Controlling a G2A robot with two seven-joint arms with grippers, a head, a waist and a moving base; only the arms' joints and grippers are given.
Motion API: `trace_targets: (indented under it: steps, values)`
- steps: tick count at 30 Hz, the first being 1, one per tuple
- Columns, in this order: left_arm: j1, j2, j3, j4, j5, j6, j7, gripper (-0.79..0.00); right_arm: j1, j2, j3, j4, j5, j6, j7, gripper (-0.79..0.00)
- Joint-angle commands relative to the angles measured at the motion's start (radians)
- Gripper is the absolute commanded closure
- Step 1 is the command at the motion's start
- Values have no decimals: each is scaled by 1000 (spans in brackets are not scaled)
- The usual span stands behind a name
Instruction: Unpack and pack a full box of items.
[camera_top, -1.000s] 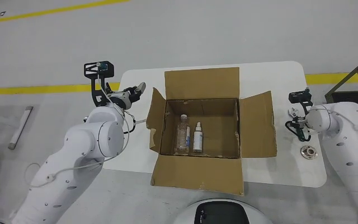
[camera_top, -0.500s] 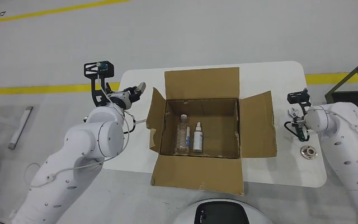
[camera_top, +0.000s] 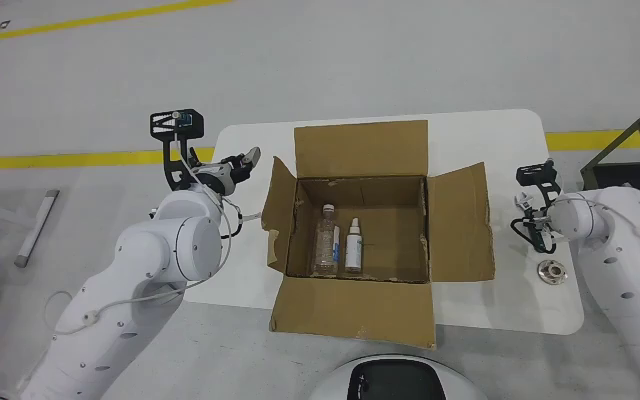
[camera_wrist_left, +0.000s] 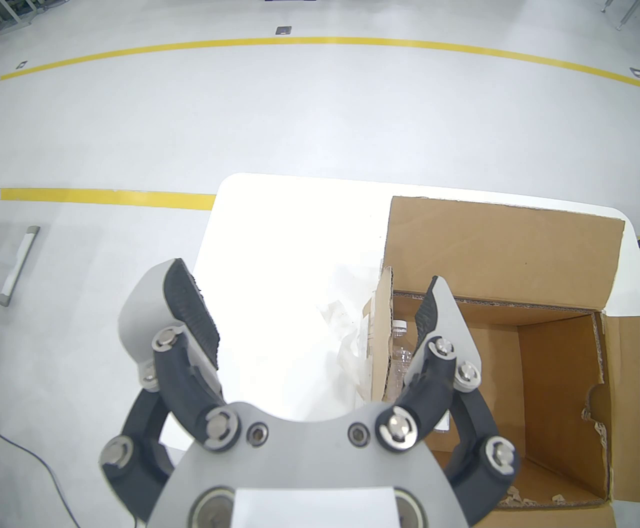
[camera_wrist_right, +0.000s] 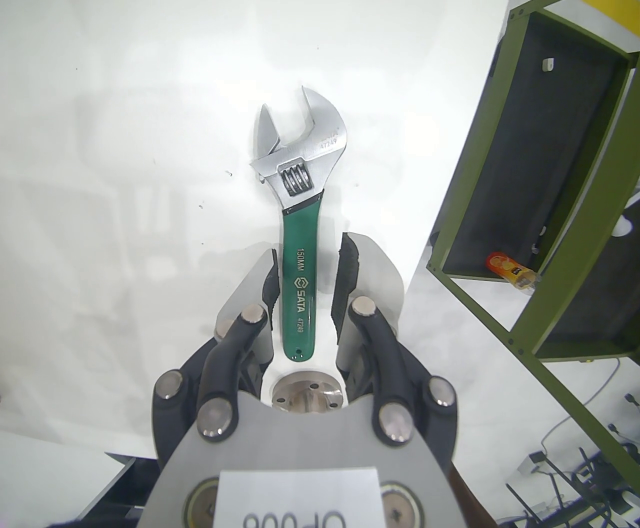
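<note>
Claws on either side of the open cardboard box (camera_top: 392, 236), the right one astride an adjustable wrench (camera_wrist_right: 300, 280).

The left arm is bent at the elbow beside the box's left flap. Its left claw (camera_top: 245, 158) hangs over the white surface (camera_top: 500, 140) with the pads spread wide and nothing between them. The right arm reaches in from the surface's right edge, well apart from the box. Its right claw (camera_wrist_right: 310, 250) points down with the pads set narrow on either side of the wrench's green handle, a gap showing on one side. A round metal flange (camera_top: 551, 270) lies just beside it. A clear plastic bottle (camera_top: 326, 240) and a white spray bottle (camera_top: 353, 245) lie side by side on the box floor.
</note>
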Motion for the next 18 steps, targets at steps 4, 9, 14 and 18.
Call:
trace_targets:
  steps: [4,9,14,18]
  values:
    - [0,0,0,0,0,0,0,-785,-1,0,-2,8,8,1,-5,-249]
    - [0,0,0,0,0,0,0,-785,2,0,-7,19,12,1,-9,-123]
    - [0,0,0,0,0,0,0,-785,7,1,-5,30,17,-2,-12,0]
    - [0,0,0,0,0,0,0,-785,12,1,2,38,48,-9,-18,0]
